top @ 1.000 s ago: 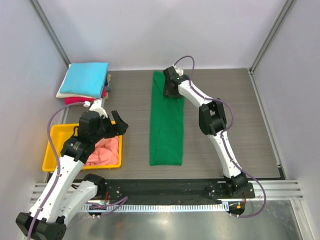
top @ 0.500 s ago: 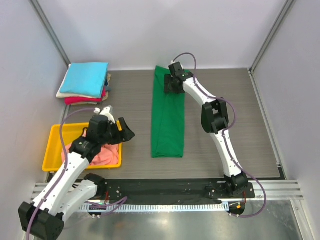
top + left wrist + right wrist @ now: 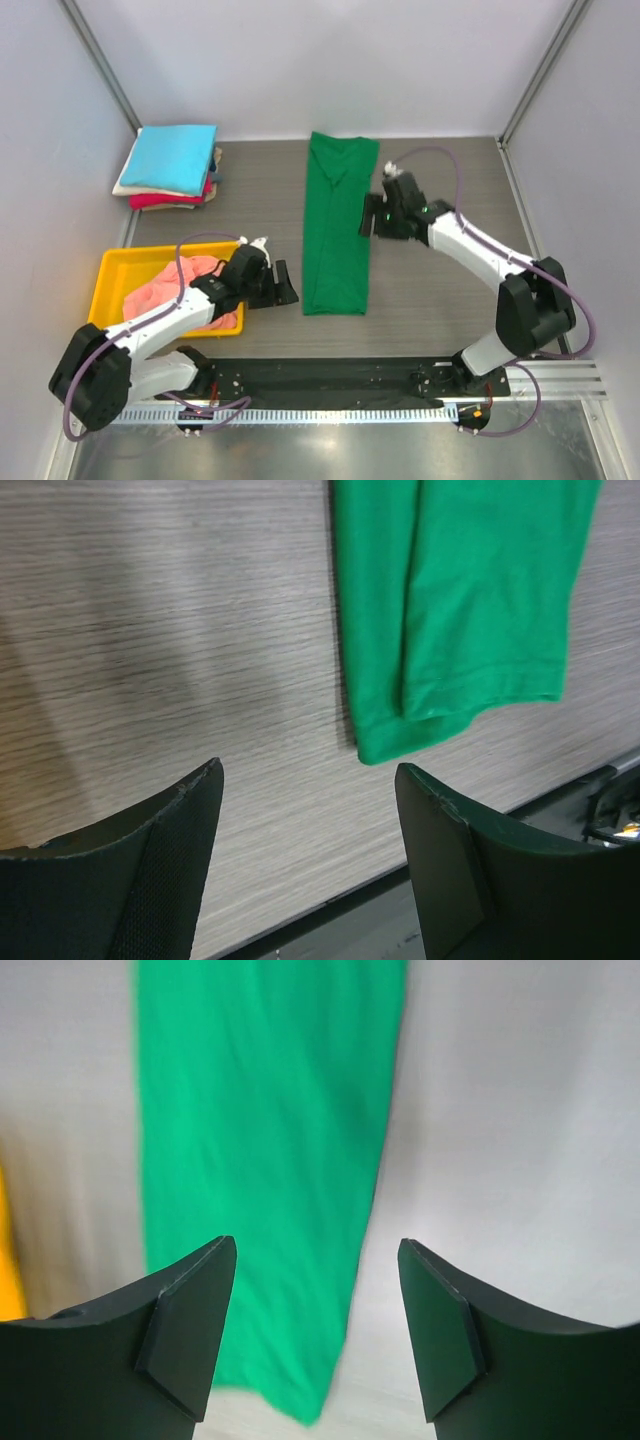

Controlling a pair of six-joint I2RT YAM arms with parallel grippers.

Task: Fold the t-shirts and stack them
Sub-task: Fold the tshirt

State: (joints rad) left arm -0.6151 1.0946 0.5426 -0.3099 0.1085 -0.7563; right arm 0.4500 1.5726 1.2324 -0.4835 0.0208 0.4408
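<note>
Folding part-done: green t-shirt (image 3: 338, 235), narrowed to a long strip, lies between the spread, empty left gripper (image 3: 285, 290) and right gripper (image 3: 372, 215) (neither gripping it), folded stack (image 3: 170, 165) well beyond the left one, salmon-pink shirt (image 3: 165, 290) still crumpled in yellow tray (image 3: 110, 275) behind it.

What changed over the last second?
The right gripper slid the long bright green t-shirt farther away, let go and pulled back to its right side, open. The left gripper swung from over the yellow plastic tray to the shirt's near-left corner, open. The folded shirt stack and salmon-pink shirt stayed put.
</note>
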